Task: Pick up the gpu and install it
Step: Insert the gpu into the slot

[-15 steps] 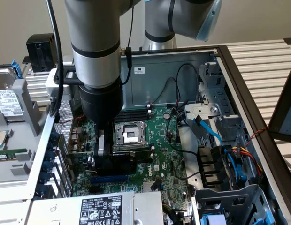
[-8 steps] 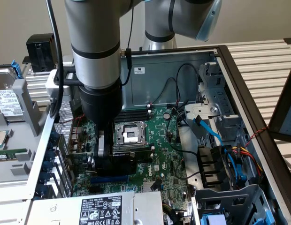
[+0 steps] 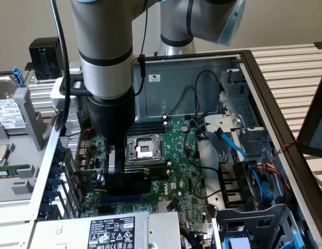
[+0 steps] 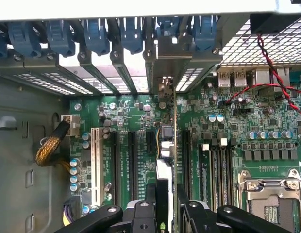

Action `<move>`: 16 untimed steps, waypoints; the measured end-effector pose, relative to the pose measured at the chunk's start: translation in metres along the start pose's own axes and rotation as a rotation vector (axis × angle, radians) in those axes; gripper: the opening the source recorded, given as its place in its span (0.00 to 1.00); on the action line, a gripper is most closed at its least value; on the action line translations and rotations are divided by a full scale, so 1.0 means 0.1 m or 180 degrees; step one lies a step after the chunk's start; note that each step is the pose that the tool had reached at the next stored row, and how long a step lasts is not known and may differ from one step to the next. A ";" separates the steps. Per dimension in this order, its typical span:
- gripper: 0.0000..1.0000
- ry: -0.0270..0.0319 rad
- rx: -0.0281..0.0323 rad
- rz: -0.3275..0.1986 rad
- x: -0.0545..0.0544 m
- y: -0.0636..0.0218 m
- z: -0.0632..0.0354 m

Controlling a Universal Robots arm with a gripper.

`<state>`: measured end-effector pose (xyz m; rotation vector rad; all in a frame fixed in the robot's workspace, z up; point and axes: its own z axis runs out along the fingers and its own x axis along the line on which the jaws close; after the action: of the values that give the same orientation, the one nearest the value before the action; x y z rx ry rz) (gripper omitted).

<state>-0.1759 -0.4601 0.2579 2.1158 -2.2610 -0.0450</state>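
**Gpu gripped edge-on above the motherboard**

In the wrist view, the gripper (image 4: pixel 166 196) is seen clamped on the gpu (image 4: pixel 166 138), shown edge-on, with blue latches (image 4: pixel 131 36) beyond. In the exterior view, left of centre, its black face is shown beside the CPU socket (image 3: pixel 143 149).

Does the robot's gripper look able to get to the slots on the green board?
Probably yes. The gripper holds the gpu on edge above the motherboard slots, and nothing I can see crosses beneath; the red and black wires run off to one side.
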 end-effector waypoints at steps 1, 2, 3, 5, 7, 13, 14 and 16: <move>0.27 0.0000 0.0000 0.0000 0.00 0.000 0.001; 0.27 0.0000 0.0000 0.0000 0.00 0.001 0.002; 0.27 0.0000 0.0000 0.0000 0.00 0.001 0.002; 0.27 0.0000 0.0000 0.0000 0.00 0.002 0.003; 0.27 -0.0001 0.0001 0.0000 0.00 0.005 0.004; 0.27 -0.0001 0.0001 0.0000 -0.01 0.010 0.006; 0.27 -0.0001 0.0000 0.0000 -0.01 0.010 0.006; 0.27 0.0000 0.0000 0.0000 -0.02 0.011 0.006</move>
<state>-0.1769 -0.4585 0.2574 2.1158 -2.2611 -0.0451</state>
